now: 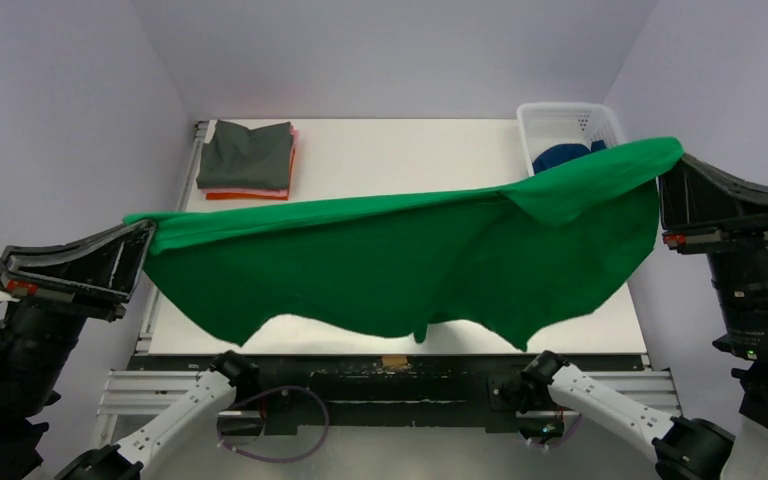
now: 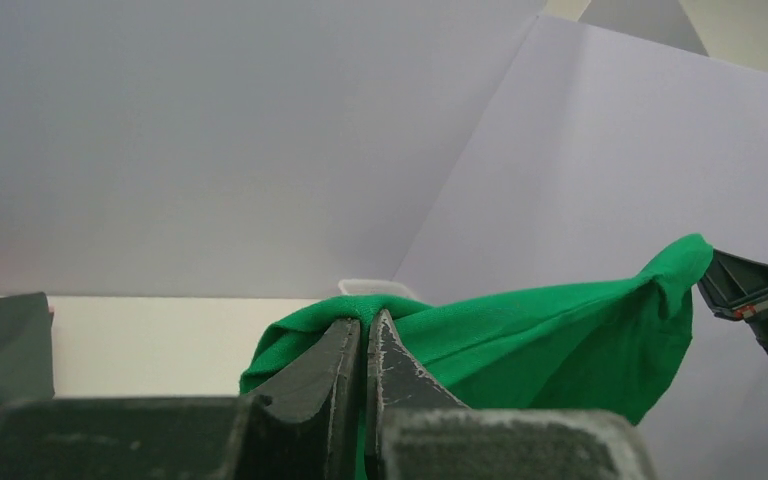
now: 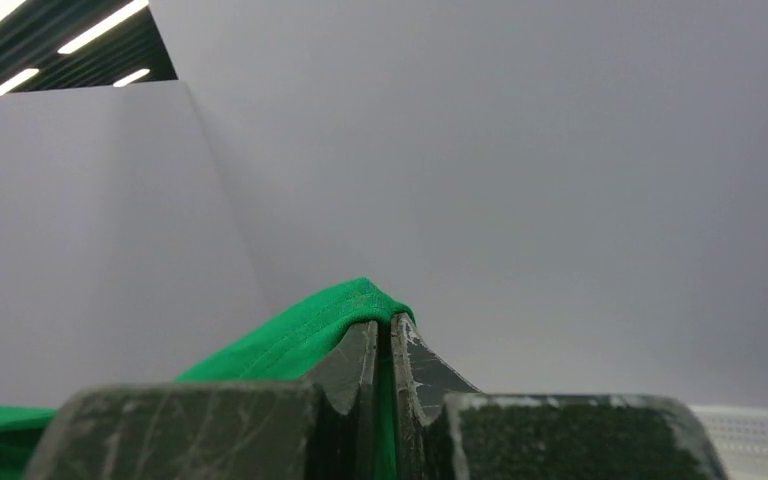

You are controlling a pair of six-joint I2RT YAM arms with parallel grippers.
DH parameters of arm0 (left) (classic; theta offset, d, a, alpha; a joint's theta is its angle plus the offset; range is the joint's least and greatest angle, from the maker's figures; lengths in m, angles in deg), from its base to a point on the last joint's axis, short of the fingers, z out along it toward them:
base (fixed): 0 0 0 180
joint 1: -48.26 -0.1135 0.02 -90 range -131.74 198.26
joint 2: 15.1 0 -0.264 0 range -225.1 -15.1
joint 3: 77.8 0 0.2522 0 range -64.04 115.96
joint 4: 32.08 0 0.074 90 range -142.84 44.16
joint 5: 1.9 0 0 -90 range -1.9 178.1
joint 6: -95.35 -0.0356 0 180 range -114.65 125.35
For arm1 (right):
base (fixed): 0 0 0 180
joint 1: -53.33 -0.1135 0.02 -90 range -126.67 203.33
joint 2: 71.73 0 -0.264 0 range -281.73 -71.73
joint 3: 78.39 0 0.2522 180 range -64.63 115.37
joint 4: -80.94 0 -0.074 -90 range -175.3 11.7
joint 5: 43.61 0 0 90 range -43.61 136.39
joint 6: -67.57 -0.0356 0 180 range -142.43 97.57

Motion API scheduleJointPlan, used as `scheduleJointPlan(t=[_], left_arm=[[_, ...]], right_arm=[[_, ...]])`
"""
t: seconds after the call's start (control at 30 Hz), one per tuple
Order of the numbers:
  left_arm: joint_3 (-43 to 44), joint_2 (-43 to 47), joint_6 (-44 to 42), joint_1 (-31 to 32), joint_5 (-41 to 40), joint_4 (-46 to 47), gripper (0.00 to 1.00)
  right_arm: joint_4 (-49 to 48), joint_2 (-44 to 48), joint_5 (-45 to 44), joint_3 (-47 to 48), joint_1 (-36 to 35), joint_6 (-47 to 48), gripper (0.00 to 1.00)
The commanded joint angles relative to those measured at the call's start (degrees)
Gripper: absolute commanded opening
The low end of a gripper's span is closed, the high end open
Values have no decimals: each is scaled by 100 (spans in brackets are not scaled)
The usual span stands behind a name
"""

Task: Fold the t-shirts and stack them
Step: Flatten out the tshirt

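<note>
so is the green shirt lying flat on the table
No, the green t-shirt hangs stretched in the air between the left hand and the right hand, each shut on one end, above the table.

Shirt (image 1: 400,260) hangs between left tool (image 2: 365,325) and right tool (image 3: 385,325); behind, stack (image 1: 248,158) left, basket (image 1: 570,112) right, perhaps holding cloth (image 1: 560,158)

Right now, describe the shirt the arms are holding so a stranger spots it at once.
Start at the white table. Stretched above it, between the left gripper and right gripper, hangs the green t-shirt. It alone is spread open; the rest lie in the folded stack or the basket.
</note>
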Motion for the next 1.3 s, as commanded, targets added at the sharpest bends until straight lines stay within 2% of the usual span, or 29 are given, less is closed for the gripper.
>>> scheduleJointPlan(t=[0.0, 0.03, 0.2, 0.37, 0.43, 0.47, 0.57, 0.63, 0.73, 0.83, 1.03, 1.07, 1.13, 1.2, 1.23, 1.27], left_arm=[[448, -318, -371, 19, -125, -234, 0], [421, -355, -372, 15, -199, -231, 0], [-181, -694, -317, 18, -1059, -64, 0], [-871, -1379, -144, 2, -2104, 12, 0], [-1235, -1774, 33, -148, -2392, 14, 0], [-1386, -1982, 146, -344, -2299, 40, 0], [-1913, -2786, 563, -1446, -975, 383, 0], [-2117, -3424, 610, -1780, -893, 858, 0], [-1759, -4717, 555, -1985, -474, 993, 0], [-858, -6146, 635, -2108, -219, 674, 0], [1160, -8487, 821, -2400, 61, 515, 0], [1525, -8798, 825, -2447, 146, 488, 7], [2378, -9540, 957, -2538, 178, 382, 37], [3184, -10044, 1045, -2637, 615, 367, 69], [3504, -10214, 1114, -2665, 847, 360, 90], [3732, -10292, 1169, -2680, 1069, 396, 99]], right_arm=[[385, -610, 197, 641, 25, 548, 0], [296, -680, 196, 663, 24, 607, 0], [-142, -1151, -875, 352, 24, 1173, 0], [-1420, -1804, -2527, -532, 29, 2111, 0], [-1843, -2169, -2829, -921, 146, 2340, 0], [-1894, -2320, -2792, -1030, 306, 2282, 0], [-1732, -2910, -2036, -1215, 1161, 1554, 0], [-1926, -3377, -1639, -1430, 1498, 1352, 0], [-2296, -4234, -1453, -1595, 1760, 1159, 0], [-2350, -5302, -1058, -1318, 2101, 629, 0], [-2225, -7819, -446, 392, 2511, 34, 0], [-2193, -8238, -382, 795, 2554, -33, 1], [-1931, -9089, -147, 1867, 2668, -299, 7], [-1225, -9940, 265, 3283, 2855, -865, 24], [-964, -10238, 532, 3802, 2933, -1086, 38], [-780, -10400, 806, 4094, 2998, -1293, 49]])
